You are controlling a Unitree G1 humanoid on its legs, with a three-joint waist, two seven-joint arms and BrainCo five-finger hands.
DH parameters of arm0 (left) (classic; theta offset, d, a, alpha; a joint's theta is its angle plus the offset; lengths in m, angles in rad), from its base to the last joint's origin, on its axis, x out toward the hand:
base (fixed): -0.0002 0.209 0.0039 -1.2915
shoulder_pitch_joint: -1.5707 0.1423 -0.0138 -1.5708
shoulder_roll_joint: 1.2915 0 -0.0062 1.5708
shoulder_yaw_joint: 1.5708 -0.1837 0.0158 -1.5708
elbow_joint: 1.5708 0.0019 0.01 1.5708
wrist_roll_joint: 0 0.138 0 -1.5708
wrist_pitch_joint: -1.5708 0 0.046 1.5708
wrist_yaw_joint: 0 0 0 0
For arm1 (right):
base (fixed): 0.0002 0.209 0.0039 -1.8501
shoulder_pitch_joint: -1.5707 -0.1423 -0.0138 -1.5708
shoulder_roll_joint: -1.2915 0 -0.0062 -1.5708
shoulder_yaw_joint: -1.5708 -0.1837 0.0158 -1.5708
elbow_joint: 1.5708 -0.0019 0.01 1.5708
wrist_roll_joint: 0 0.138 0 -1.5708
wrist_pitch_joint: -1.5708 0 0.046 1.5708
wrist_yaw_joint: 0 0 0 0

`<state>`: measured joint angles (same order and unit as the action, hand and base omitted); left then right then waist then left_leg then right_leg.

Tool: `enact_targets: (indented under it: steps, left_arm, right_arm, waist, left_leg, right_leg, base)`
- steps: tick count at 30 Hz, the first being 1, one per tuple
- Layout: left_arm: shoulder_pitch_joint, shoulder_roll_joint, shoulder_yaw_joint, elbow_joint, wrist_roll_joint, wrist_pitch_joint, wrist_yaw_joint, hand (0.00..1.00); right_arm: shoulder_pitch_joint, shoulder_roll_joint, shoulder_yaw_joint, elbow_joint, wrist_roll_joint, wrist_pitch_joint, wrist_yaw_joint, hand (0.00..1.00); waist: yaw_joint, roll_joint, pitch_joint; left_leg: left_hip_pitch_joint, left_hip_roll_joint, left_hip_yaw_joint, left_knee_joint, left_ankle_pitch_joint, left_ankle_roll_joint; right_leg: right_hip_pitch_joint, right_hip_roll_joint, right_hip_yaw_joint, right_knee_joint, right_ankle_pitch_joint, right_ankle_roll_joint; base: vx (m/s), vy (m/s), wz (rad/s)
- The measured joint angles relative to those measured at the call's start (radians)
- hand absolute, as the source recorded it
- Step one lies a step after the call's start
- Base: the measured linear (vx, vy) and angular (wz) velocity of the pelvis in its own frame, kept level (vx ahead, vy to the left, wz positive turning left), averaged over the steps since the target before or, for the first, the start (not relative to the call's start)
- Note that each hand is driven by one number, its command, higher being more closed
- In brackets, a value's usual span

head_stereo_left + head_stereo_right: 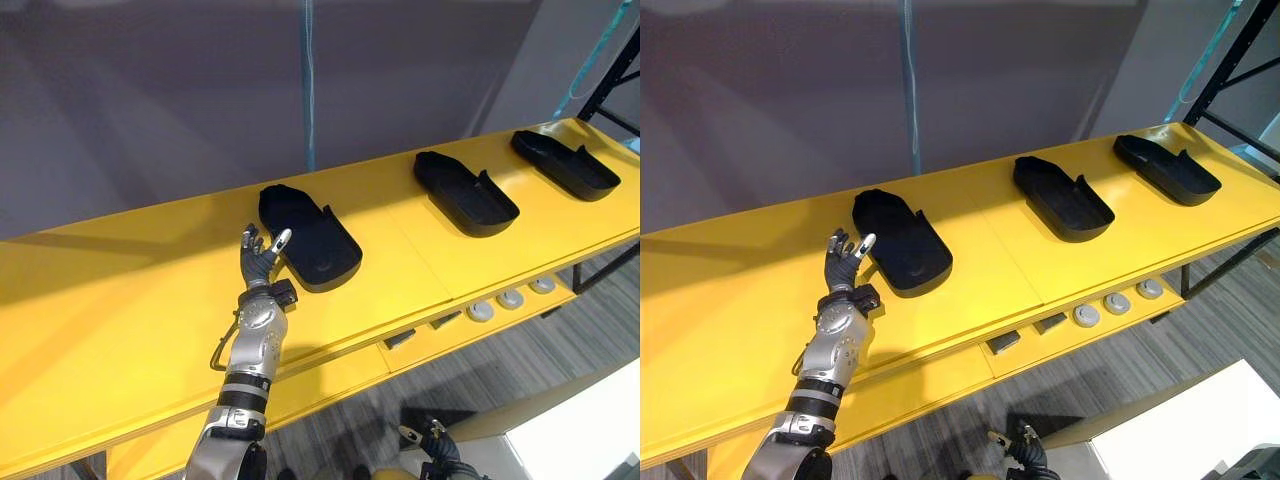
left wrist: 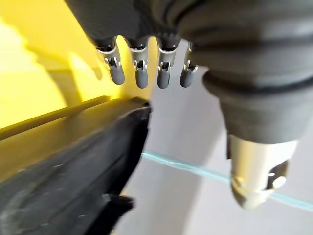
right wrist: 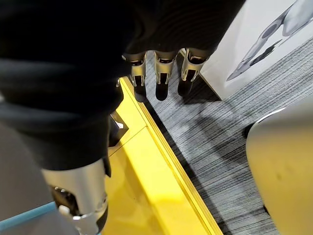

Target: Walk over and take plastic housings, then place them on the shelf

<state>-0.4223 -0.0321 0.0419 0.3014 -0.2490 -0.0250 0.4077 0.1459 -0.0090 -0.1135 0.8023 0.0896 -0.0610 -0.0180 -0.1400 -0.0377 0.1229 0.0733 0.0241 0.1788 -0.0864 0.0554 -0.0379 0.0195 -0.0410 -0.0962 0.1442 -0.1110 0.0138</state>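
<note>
Stock: matte black, shoe-shaped plastic housing (image 1: 315, 245) on your glossy yellow shelf (image 1: 120, 300), second housing (image 1: 465, 190) and third housing (image 1: 565, 160) spaced rightward | left robot hand (image 1: 262, 258): fingers spread, empty, just beside first housing's rim | right robot hand (image 3: 161, 81): fingers straight, empty, over grey ribbed carpet (image 3: 220, 137)

No legible text, label, number or sign on plastic housings (image 1: 312, 242) or yellow shelf (image 1: 110, 300).

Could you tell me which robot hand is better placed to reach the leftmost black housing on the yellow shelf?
Left, probably. The left robot hand is raised over the yellow shelf, open, right beside the leftmost housing; the right robot hand hangs low, below the shelf's front edge.
</note>
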Motion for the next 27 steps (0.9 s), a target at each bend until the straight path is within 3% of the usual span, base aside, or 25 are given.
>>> enact_targets:
  steps: [6,10,11,20,27]
  left_arm:
    - [0.006,-0.006,-0.073,-0.137,0.082,-0.004,0.015,0.00]
    - [0.006,0.001,-0.178,-0.196,0.156,-0.007,-0.058,0.00]
    - [0.006,0.001,-0.204,-0.208,0.175,-0.009,-0.075,1.00]
    - [0.006,0.003,-0.405,-0.242,0.396,-0.037,-0.181,1.00]
    - [0.071,0.024,-0.463,-0.177,0.432,-0.040,-0.250,1.00]
  right_arm:
    - [0.011,-0.010,0.017,-0.001,0.000,0.000,0.001,0.00]
    - [0.013,-0.017,0.017,0.000,0.001,0.000,0.006,0.00]
    - [0.013,-0.018,0.017,0.000,0.001,-0.001,0.009,0.00]
    - [0.010,-0.035,0.017,0.009,0.001,-0.008,0.024,0.00]
    - [-0.009,-0.036,0.017,0.044,0.000,-0.019,0.023,0.00]
  waist:
    - [0.016,0.002,-0.001]
    - [0.023,0.008,-0.004]
    - [0.023,0.010,-0.004]
    - [0.021,0.040,-0.021]
    - [0.013,0.040,-0.021]
  left_leg:
    - [-0.001,0.000,-0.006,0.000,0.001,0.002]
    - [-0.002,0.000,-0.006,0.000,0.001,0.002]
    - [-0.003,0.000,-0.006,0.000,0.001,0.002]
    - [-0.014,0.002,0.002,0.000,0.002,0.003]
    - [-0.006,0.017,0.010,-0.004,0.002,0.003]
  right_leg:
    - [0.000,0.001,0.000,0.002,0.000,-0.001]
    - [0.000,0.001,0.001,0.000,0.000,-0.001]
    - [-0.001,0.002,0.001,0.000,0.000,-0.001]
    - [-0.017,0.006,0.007,0.001,0.000,-0.001]
    - [0.010,0.023,0.009,-0.050,0.028,-0.013]
  base:
    - [-0.03,0.007,0.02]
    - [0.00,0.000,0.00]
    - [0.00,0.000,0.00]
    - [-0.01,0.003,-0.02]
    - [-0.02,-0.002,-0.04]
